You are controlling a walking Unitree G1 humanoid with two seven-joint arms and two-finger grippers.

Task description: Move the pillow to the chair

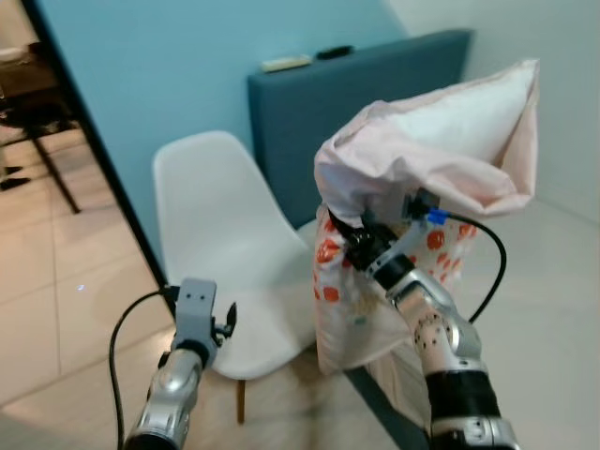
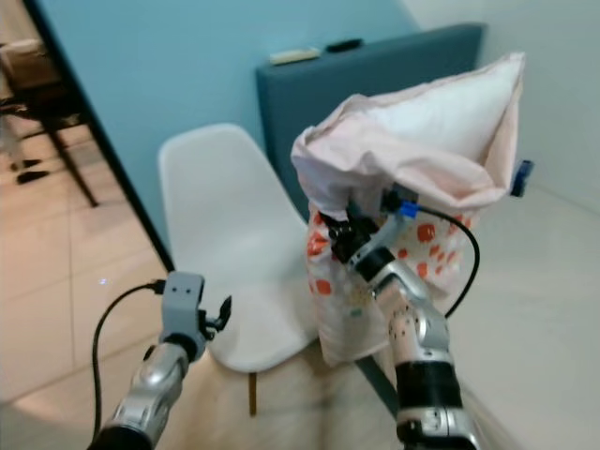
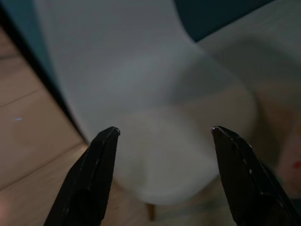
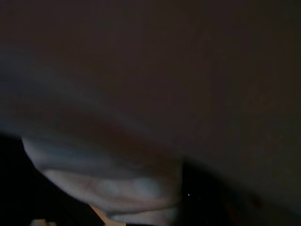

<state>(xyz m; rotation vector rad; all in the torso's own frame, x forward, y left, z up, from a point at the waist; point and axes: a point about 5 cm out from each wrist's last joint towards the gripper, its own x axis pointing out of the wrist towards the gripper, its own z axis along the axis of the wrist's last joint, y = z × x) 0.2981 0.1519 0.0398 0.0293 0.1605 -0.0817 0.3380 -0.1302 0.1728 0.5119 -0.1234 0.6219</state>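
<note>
The pillow [image 1: 441, 141], pale pink on top with an orange-red print lower down, hangs in the air to the right of the white shell chair [image 1: 216, 216]. My right gripper [image 1: 361, 246] is shut on a bunched fold at the pillow's left edge, its fingertips buried in the cloth. The right wrist view is dark, with pale pillow fabric [image 4: 108, 188] pressed close. My left gripper [image 3: 164, 132] is open and holds nothing. It hovers in front of the chair, and also appears as my left gripper [image 1: 225, 319] in the left eye view.
A dark blue headboard [image 1: 309, 112] stands behind the chair with a pale flat object [image 1: 286, 64] and a black one [image 1: 335, 52] on top. The bed [image 1: 553, 281] lies to the right. A blue wall [image 1: 187, 66] is behind, with dark furniture legs [image 1: 47, 159] on the tiled floor at left.
</note>
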